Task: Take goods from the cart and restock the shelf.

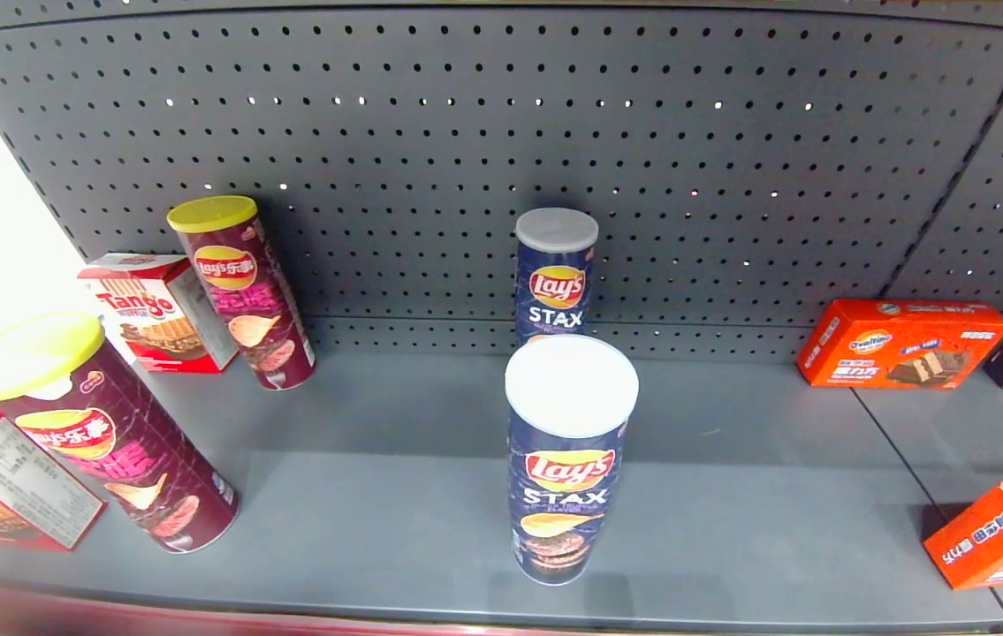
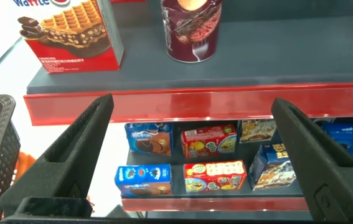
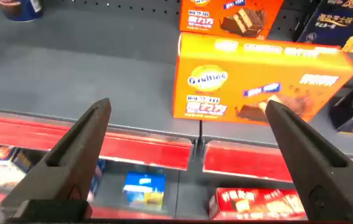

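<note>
The head camera sits high and close, looking forward and down onto the grey shelf [image 1: 731, 495] and facing its pegboard back wall [image 1: 466, 115]. The left wrist camera sits lower, just in front of the shelf's red front edge [image 2: 226, 102]. It looks across the board between the spread fingers of the left gripper [image 2: 192, 101]. With the head view it shares the front maroon canister [image 2: 192, 28] [image 1: 112, 442] and the waffle box [image 2: 70, 31] [image 1: 11, 486] at the shelf's left end. The right wrist camera looks the same way past the right gripper [image 3: 188, 104], also spread, and shares the front orange box [image 3: 257, 78] [image 1: 1000, 530] at the right end.
</note>
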### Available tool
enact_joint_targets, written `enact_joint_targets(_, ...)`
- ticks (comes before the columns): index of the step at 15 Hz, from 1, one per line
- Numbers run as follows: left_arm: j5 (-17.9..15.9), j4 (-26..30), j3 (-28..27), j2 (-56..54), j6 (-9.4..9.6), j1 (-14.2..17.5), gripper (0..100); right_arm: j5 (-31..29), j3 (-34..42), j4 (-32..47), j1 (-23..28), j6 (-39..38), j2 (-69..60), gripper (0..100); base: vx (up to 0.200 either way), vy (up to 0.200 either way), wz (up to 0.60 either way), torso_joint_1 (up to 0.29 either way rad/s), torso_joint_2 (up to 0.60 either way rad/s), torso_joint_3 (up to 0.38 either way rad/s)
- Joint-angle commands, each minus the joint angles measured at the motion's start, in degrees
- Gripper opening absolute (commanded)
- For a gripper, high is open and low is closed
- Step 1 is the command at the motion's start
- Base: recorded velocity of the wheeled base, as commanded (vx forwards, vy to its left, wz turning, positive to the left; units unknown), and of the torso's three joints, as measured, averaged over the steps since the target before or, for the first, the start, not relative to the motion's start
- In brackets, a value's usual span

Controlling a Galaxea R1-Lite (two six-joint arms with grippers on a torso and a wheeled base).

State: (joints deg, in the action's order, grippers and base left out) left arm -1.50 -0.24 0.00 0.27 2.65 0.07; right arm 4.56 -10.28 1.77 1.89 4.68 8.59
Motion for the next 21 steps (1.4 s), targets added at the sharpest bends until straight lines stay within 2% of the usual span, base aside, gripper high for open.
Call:
enact_joint_targets(1,0.0,0.0,0.0,0.1,-0.01,-0.1,100,0.1,10.3,-8.4,0.0,-0.3,-4.5,100,0.000,0.000,0.00,0.000,0.00,0.000)
enact_joint_targets(2,0.0,0.0,0.0,0.1,0.08,0.0,100,1.2,9.4,-3.2,-2.1,-0.9,-8.6,100,0.000,0.000,0.00,0.000,0.00,0.000)
enact_joint_targets(4,0.0,0.0,0.0,0.1,0.08,0.0,100,1.2,9.6,-4.4,-2.0,-2.9,-8.5,100,0.000,0.000,0.00,0.000,0.00,0.000)
enact_joint_targets(5,0.0,0.0,0.0,0.1,0.08,-0.1,100,-0.9,9.7,-4.5,-2.0,-6.4,-8.5,100,0.000,0.000,0.00,0.000,0.00,0.000)
enact_joint_targets(6,0.1,0.0,0.0,0.1,0.08,0.0,100,-9.2,10.1,-3.5,-2.0,-8.0,-8.5,100,0.000,0.000,0.00,0.000,0.00,0.000)
enact_joint_targets(7,0.0,0.0,0.0,0.1,0.08,0.0,100,-10.7,10.3,-2.3,-1.9,-7.8,-8.5,100,0.000,0.000,0.00,0.000,0.00,0.000)
enact_joint_targets(9,0.1,0.0,0.0,0.0,0.34,0.0,100,-6.1,10.3,-2.0,-2.0,-2.7,-8.4,100,0.000,0.000,0.00,0.000,0.00,0.000)
enact_joint_targets(10,0.1,0.0,0.0,0.1,0.26,0.0,100,-5.0,10.3,-1.9,-2.0,-3.4,-8.4,100,0.000,0.000,0.00,0.000,0.00,0.000)
enact_joint_targets(12,0.3,0.0,0.0,0.0,-0.27,0.0,100,-5.0,10.3,-1.9,-2.0,-3.9,-8.5,100,0.000,0.000,0.00,0.000,0.00,0.000)
enact_joint_targets(13,0.2,0.0,0.0,0.1,-1.68,0.0,100,-5.0,10.3,-2.0,-2.0,-4.0,-8.5,100,0.000,0.000,0.00,0.000,0.00,0.000)
enact_joint_targets(14,0.3,0.0,0.0,0.0,-2.29,0.0,100,-5.0,10.3,-2.0,-2.0,-4.0,-8.5,100,0.000,0.000,0.00,0.000,0.00,0.000)
enact_joint_targets(21,0.4,0.0,0.0,0.0,-2.38,0.0,100,-5.0,10.3,-1.9,-2.0,-4.0,-8.5,100,0.000,0.000,0.00,0.000,0.00,0.000)
